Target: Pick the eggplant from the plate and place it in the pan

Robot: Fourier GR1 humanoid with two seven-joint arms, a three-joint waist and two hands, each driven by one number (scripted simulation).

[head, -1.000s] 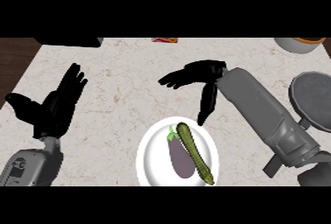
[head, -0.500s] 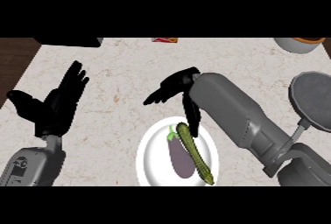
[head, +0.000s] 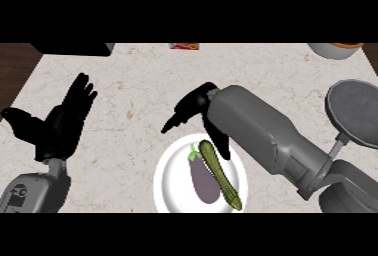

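Eggplant at plate's centre looks smooth, slippery; we grasp mid-body, right hand spread wide above the rim.

Both forearms are smooth, boxy grey shells with rounded edges. The left forearm carries a small dark marking near the wrist. The left hand and right hand are matte black, with slim black fingers.
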